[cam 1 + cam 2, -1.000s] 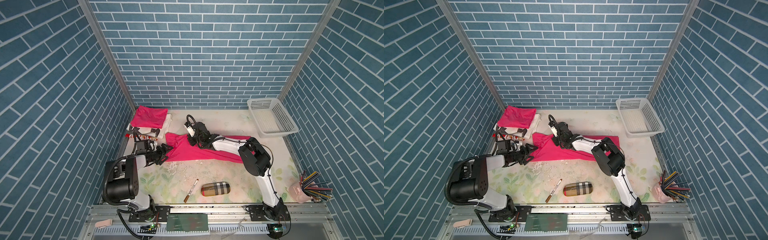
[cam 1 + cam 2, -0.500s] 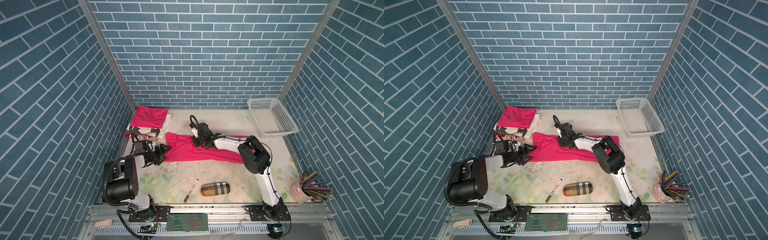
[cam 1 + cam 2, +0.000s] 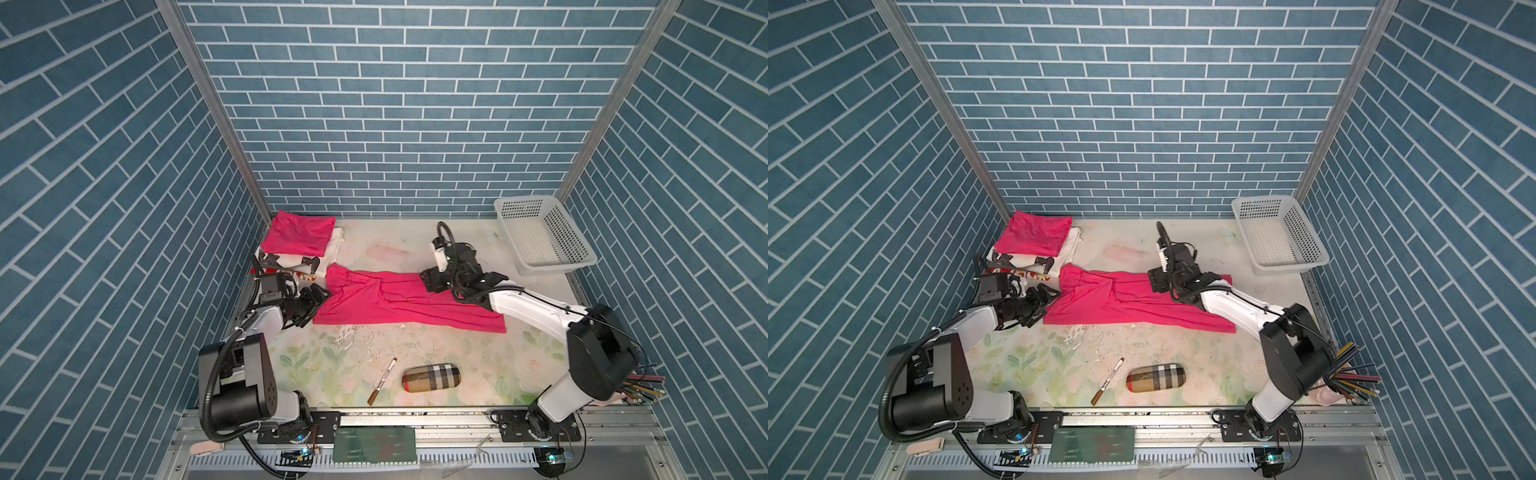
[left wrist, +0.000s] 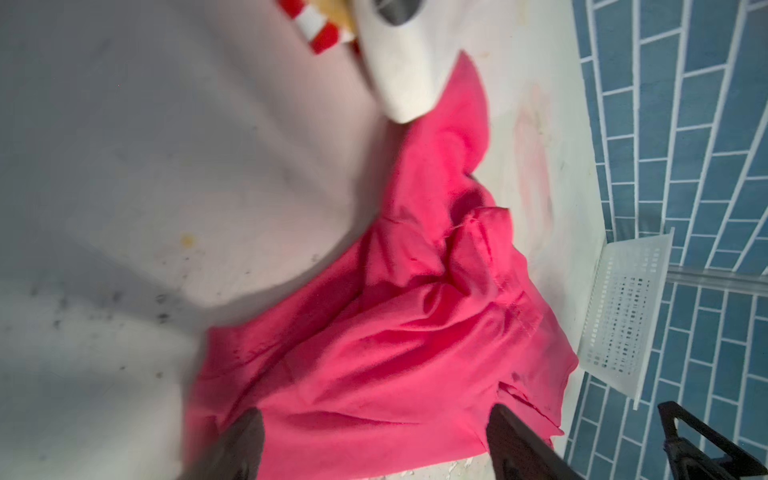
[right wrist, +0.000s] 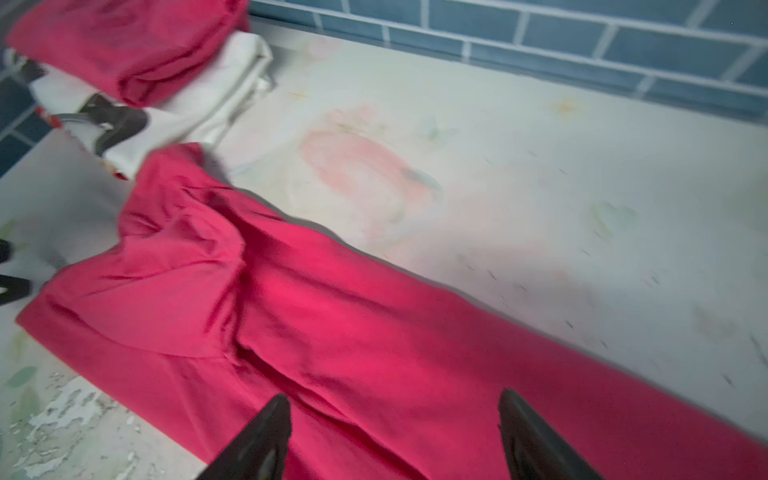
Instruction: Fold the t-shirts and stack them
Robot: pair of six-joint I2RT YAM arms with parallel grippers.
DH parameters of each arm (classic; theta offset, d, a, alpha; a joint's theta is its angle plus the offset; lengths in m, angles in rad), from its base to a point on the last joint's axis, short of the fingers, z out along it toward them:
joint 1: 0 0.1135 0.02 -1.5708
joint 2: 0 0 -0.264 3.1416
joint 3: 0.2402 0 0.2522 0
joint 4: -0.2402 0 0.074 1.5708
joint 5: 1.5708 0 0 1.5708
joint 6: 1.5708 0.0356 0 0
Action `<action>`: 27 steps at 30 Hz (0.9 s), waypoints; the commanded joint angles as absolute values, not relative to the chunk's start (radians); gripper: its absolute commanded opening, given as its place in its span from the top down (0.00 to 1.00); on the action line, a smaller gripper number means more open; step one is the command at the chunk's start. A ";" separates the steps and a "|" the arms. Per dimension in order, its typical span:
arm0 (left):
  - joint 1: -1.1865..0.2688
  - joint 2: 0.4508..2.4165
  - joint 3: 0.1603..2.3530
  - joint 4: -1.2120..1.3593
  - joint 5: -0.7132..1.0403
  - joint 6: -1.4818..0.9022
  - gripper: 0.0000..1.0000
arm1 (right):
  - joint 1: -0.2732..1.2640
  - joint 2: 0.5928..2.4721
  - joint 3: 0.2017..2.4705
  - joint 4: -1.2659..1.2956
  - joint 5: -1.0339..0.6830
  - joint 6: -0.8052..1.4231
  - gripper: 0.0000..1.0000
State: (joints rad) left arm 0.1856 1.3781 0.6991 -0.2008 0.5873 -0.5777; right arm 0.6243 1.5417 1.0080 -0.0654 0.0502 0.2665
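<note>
Both top views are bright, evenly lit and sharp, the light seemingly from overhead; the brick walls (image 3: 374, 104) bow toward the edges. Soft shadows lie on the bench (image 3: 415, 353). Both wrist views are dimmer and motion-smeared; the right tool (image 5: 394, 397) shows only as blurred dark wedges.

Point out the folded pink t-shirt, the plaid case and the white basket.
folded pink t-shirt (image 3: 300, 232): in a top view, middle of its upper face.
plaid case (image 3: 432, 377): in a top view, centre of its checked top.
white basket (image 3: 567, 232): in a top view, its perforated side wall.
</note>
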 commanded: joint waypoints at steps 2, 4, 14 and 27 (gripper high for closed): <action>0.044 1.321 0.777 -0.341 0.385 -0.507 0.14 | 0.457 1.386 0.812 -0.205 0.071 0.433 0.17; -0.011 1.326 0.790 -0.376 0.322 -0.492 0.14 | 0.366 1.313 0.732 -0.221 0.051 0.451 0.19; -0.044 1.366 0.707 -0.323 0.354 -0.529 0.14 | 0.064 1.317 0.591 -0.138 -0.136 0.490 0.36; -0.061 1.435 0.721 -0.249 0.408 -0.585 0.14 | 0.065 1.428 0.598 -0.035 -0.200 0.519 0.77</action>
